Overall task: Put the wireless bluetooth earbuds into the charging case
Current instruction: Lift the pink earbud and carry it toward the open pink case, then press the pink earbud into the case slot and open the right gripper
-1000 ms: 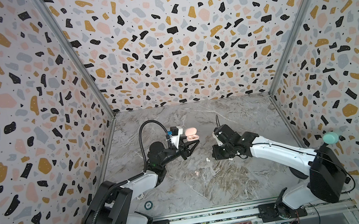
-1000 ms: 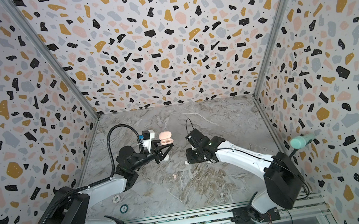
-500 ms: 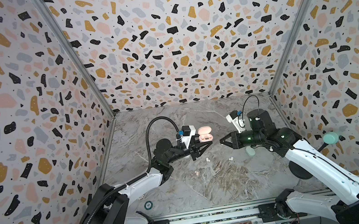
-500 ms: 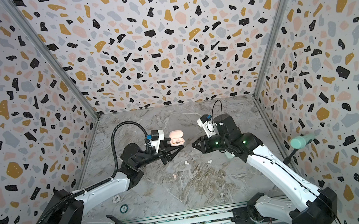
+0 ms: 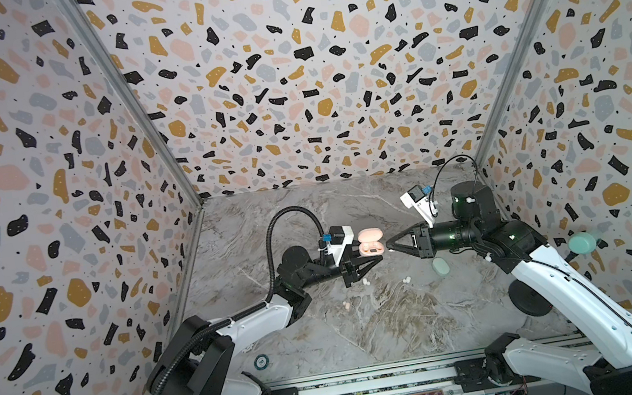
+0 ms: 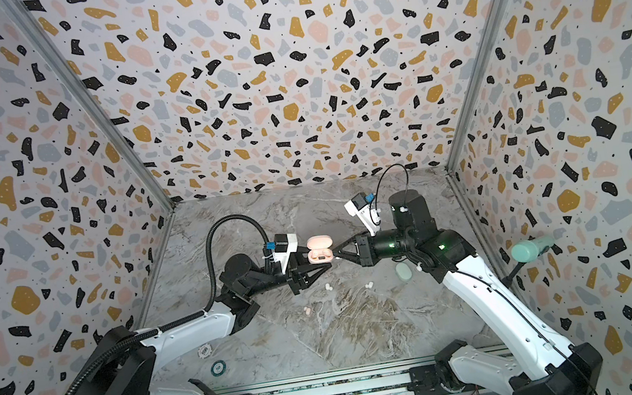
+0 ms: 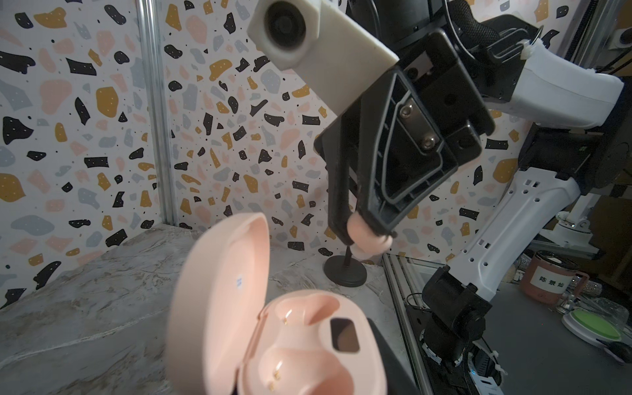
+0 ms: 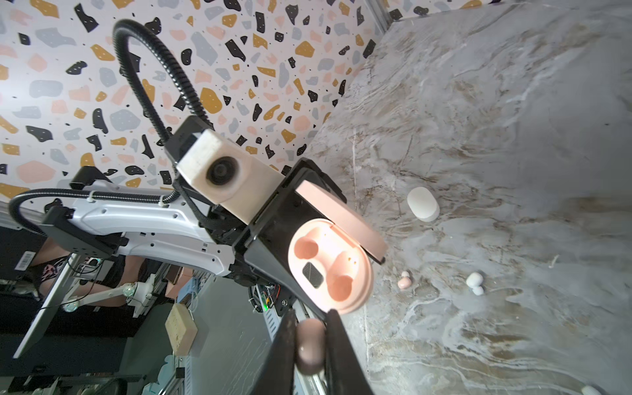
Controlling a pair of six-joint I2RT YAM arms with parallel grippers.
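Though terrazzo-walled, grey-veined marble tabletop (image 5: 388,335).

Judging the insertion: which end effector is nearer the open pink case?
Left. The left end effector grips the pink case; the right end effector, pinching a pink earbud, hangs just beside it.

Robot lab test cell.
Terrazzo-print panel walls (image 5: 310,81) box in a marble-look surface (image 5: 387,331); left arm (image 5: 256,320) and right arm (image 5: 570,288) bolted to a metal rail (image 5: 374,385) at 6 o'clock; a wrist view shows a labelled cup (image 7: 549,278) outside the cell.
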